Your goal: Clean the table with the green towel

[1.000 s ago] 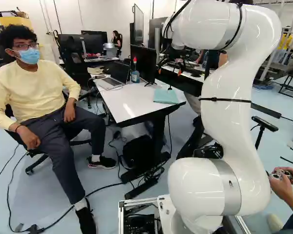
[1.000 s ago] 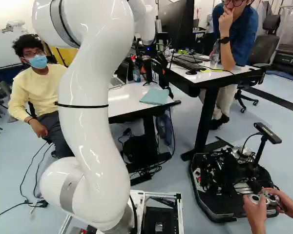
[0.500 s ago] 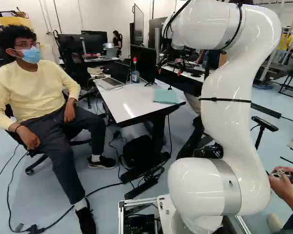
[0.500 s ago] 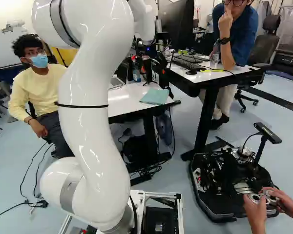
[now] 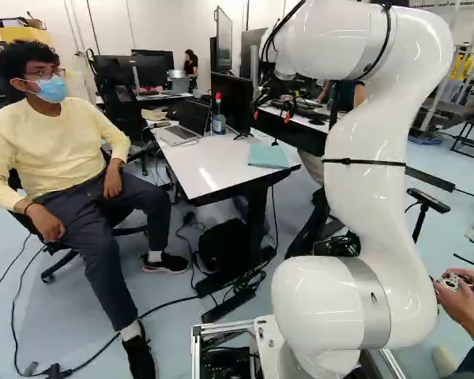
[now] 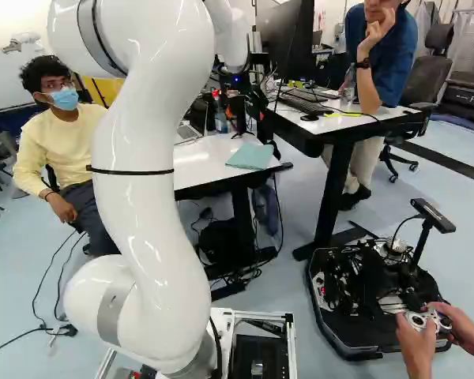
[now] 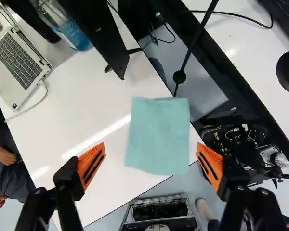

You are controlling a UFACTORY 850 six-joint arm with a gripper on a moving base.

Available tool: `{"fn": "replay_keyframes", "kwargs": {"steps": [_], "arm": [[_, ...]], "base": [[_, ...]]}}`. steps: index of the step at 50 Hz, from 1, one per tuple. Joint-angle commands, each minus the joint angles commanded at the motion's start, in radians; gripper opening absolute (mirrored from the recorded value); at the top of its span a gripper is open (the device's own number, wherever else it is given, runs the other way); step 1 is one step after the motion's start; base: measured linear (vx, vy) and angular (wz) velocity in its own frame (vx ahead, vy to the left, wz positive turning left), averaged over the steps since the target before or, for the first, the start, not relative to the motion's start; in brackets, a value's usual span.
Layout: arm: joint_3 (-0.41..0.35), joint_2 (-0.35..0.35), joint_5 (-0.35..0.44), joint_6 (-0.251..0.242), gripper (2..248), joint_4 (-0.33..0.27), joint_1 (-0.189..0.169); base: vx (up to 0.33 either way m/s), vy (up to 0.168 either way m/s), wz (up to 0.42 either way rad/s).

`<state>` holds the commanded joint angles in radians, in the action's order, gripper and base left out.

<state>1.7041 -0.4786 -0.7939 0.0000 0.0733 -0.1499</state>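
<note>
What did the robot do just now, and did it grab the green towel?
The arm has shifted only a tiny bit to its left, carrying the open gripper with it. Nothing was grabbed or let go. The green towel still lies at the same spot on the white table, and the laptop and bottle haven't moved either.

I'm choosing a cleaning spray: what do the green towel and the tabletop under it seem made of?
The green towel looks like matte cloth, judging by its soft, uneven edge. The tabletop seems to be white laminate with a glossy finish, since it mirrors a streak of light; painted board is possible.
</note>
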Motion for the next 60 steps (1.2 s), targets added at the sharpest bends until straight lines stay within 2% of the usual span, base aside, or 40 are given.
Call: {"fn": "replay_keyframes", "kwargs": {"steps": [30, 60], "arm": [[-0.068, 0.032, 0.071, 0.000, 247, -0.003, 0.006], [-0.234, 0.110, 0.241, 0.000, 247, -0.011, 0.022]], "base": [[0.000, 0.000, 0.000], [0.000, 0.000, 0.000]]}}
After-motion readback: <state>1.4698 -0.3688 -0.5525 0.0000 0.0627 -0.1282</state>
